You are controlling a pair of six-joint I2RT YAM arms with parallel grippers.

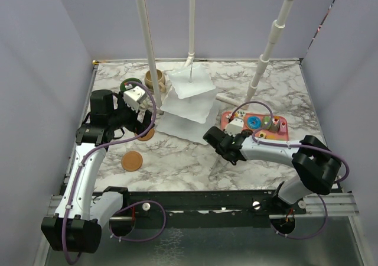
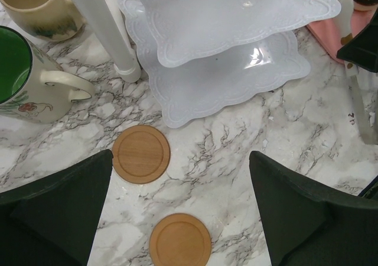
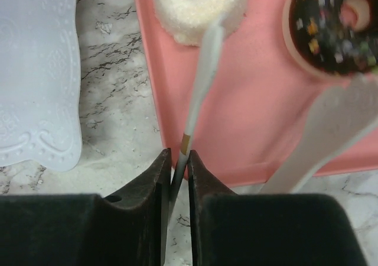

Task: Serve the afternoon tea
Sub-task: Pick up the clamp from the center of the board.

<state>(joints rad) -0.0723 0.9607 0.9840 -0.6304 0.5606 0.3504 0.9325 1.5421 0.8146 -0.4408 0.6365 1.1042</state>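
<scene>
The white tiered stand (image 1: 189, 103) (image 2: 236, 18) of wavy plates is at centre back. A green-lined mug (image 1: 131, 87) (image 2: 18, 71) and a beige mug (image 1: 155, 80) (image 2: 35, 6) stand to its left. Two round brown coasters (image 2: 140, 153) (image 2: 180, 240) lie on the marble under my left gripper (image 2: 180, 153) (image 1: 139, 123), which hangs wide open above them. My right gripper (image 3: 176, 156) (image 1: 227, 134) is at the pink tray's near left corner, shut on a thin white-handled serving utensil (image 3: 198, 94). Beyond it are a white pastry (image 3: 198, 6) and a sprinkled chocolate doughnut (image 3: 331, 29).
The pink tray (image 1: 280, 131) (image 3: 254, 118) holds several small pastries. Three white poles (image 1: 147, 41) rise from the back of the table, one foot close to the mugs (image 2: 127, 71). Grey walls close in both sides.
</scene>
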